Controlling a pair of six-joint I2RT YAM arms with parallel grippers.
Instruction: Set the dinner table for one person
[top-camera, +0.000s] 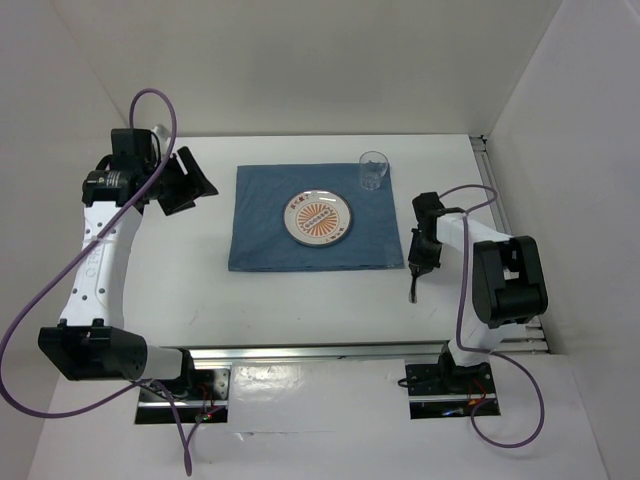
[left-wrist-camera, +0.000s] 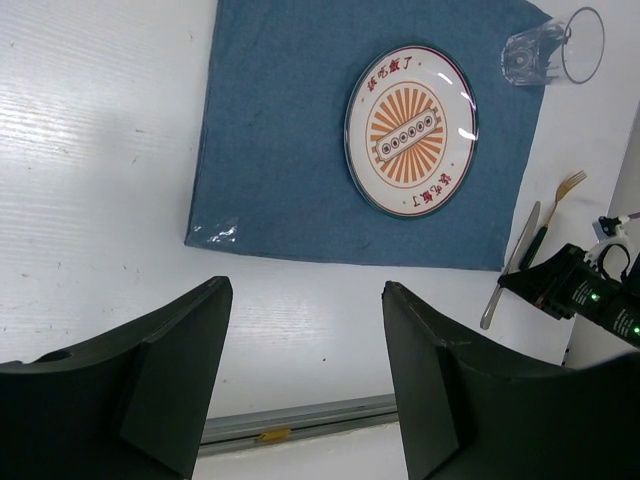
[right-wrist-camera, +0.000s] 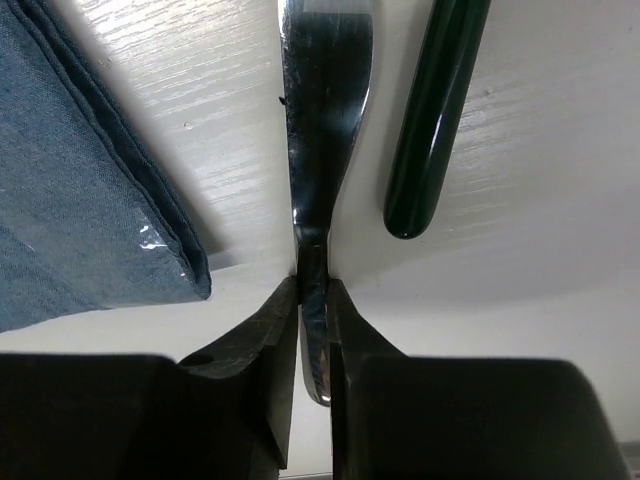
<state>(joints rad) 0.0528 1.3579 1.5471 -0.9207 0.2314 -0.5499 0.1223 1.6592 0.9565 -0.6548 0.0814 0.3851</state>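
The white dinner table (top-camera: 300, 310) carries a blue placemat (top-camera: 265, 225) with an orange-patterned plate (top-camera: 319, 218) on it. A clear glass (top-camera: 373, 170) stands at the mat's far right corner. My right gripper (right-wrist-camera: 313, 290) is shut on a silver knife (right-wrist-camera: 322, 120), low over the table just right of the mat (right-wrist-camera: 80, 200). A green-handled fork (right-wrist-camera: 430, 130) lies beside the knife on its right. My left gripper (left-wrist-camera: 305, 300) is open and empty, raised at the far left (top-camera: 185, 185). The left wrist view also shows the knife (left-wrist-camera: 518, 250) and the fork (left-wrist-camera: 556, 203).
A metal rail (top-camera: 320, 350) runs along the table's near edge. White walls close in the back and both sides. A grey rail (top-camera: 487, 165) runs down the right edge near my right arm.
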